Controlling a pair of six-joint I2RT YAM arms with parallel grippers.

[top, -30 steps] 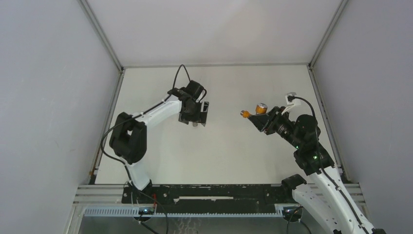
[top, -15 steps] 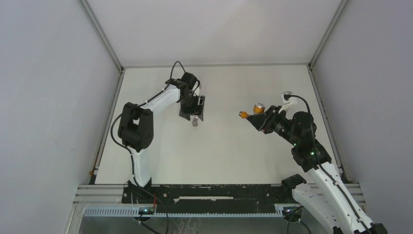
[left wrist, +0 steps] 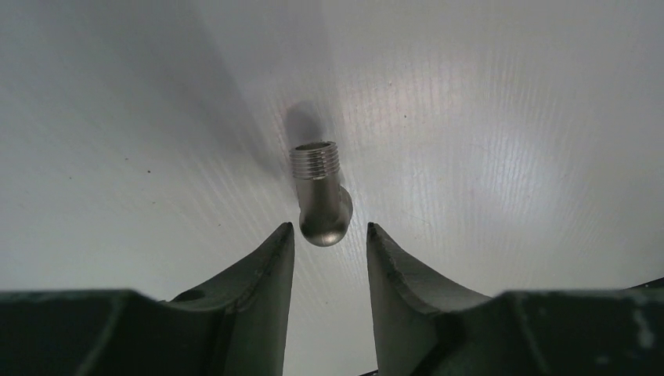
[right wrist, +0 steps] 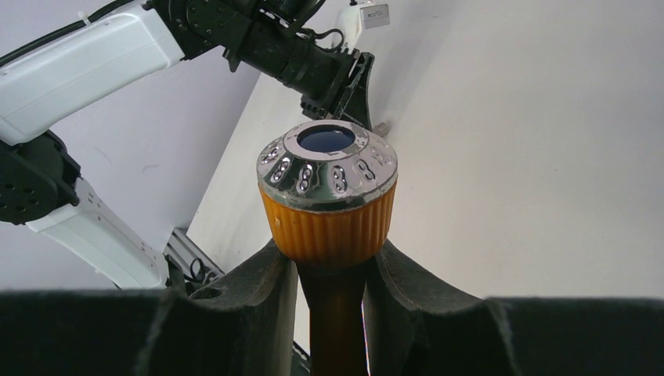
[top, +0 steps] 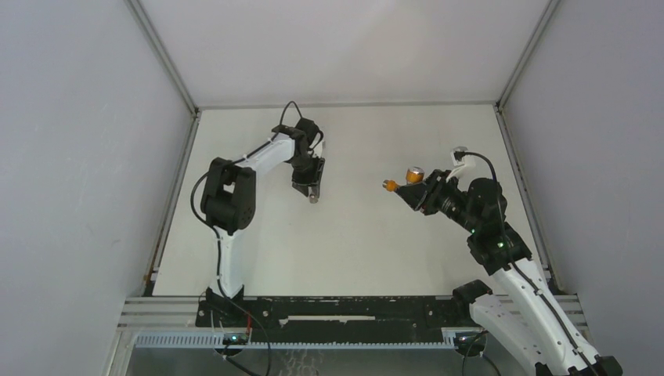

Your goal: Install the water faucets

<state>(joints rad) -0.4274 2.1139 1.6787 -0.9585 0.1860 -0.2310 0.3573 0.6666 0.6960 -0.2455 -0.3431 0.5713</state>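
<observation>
At the tips of my left gripper [left wrist: 329, 231] lies the grey fitting [left wrist: 317, 180], thread end pointing away, jaws narrowly apart (right gripper [right wrist: 330, 262] clamps the orange tap [right wrist: 329, 211]).

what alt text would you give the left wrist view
A small grey threaded metal fitting lies on the white table, its rounded end between the tips of the left gripper, whose dark jaws stand open on either side of it.
</observation>
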